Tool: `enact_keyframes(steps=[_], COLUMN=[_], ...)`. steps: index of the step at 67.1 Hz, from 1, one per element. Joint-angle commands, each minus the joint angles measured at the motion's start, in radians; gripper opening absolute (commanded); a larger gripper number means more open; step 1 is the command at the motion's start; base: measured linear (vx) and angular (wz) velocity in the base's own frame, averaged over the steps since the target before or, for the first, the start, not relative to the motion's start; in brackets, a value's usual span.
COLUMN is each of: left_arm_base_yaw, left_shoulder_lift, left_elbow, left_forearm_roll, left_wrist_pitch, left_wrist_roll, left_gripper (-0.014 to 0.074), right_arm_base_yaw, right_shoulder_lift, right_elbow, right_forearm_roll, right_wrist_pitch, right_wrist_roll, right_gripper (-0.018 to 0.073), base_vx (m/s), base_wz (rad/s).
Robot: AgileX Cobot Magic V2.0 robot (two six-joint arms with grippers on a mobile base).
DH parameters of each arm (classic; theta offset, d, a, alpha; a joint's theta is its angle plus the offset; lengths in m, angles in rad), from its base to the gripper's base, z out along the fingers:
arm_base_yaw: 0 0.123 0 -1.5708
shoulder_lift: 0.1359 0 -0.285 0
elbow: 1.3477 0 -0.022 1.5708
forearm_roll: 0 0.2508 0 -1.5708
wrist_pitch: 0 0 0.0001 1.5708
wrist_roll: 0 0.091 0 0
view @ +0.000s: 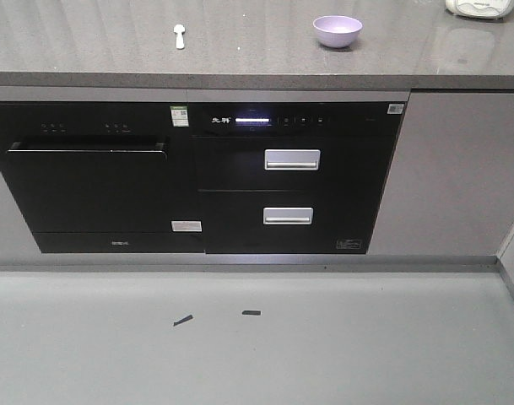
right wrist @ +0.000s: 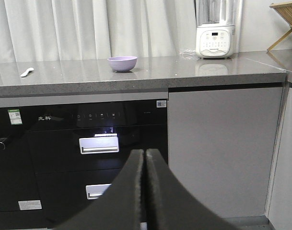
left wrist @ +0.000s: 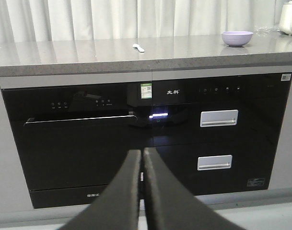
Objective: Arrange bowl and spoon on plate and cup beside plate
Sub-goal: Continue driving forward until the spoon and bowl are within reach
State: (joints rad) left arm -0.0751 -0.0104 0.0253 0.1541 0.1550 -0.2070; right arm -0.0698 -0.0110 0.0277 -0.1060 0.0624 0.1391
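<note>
Your right wrist view shows the white blender base (right wrist: 213, 41) far right on the grey counter (view: 240, 51). The small lilac plastic bowl (view: 337, 31) sits empty, well apart from the pale mint spoon (view: 180, 35) to its left. Left gripper (left wrist: 142, 158) and right gripper (right wrist: 145, 158) are pressed together, holding nothing.

Spoon (view: 180, 36) left, bowl (view: 337, 31) right – well apart on counter (view: 257, 59); appliance (right wrist: 216, 40) further right.
</note>
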Motion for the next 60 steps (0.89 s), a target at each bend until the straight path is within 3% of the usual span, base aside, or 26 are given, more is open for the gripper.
enact_keyframes(steps=[1,60], left_arm_base_yaw=[0.002,0.002], left_shoulder_lift=[-0.013,-0.013], left_elbow=[-0.007,-0.007], left_forearm_roll=[0.0,0.0], left_wrist_pitch=[-0.077,-0.077], left_wrist_roll=[-0.005,-0.005], left_gripper=[-0.0006,-0.0006], right_arm_base_yaw=[-0.007,-0.007], right_shoulder_lift=[-0.008,-0.008], right_elbow=[0.005,0.005], right_forearm_roll=[-0.004,-0.004], right_wrist_pitch=[-0.079,-0.079], right_wrist_roll=[-0.003,-0.003], right_gripper=[-0.0003,-0.0003], base_vx=[0.11,0.11], base_wz=[0.02,0.03])
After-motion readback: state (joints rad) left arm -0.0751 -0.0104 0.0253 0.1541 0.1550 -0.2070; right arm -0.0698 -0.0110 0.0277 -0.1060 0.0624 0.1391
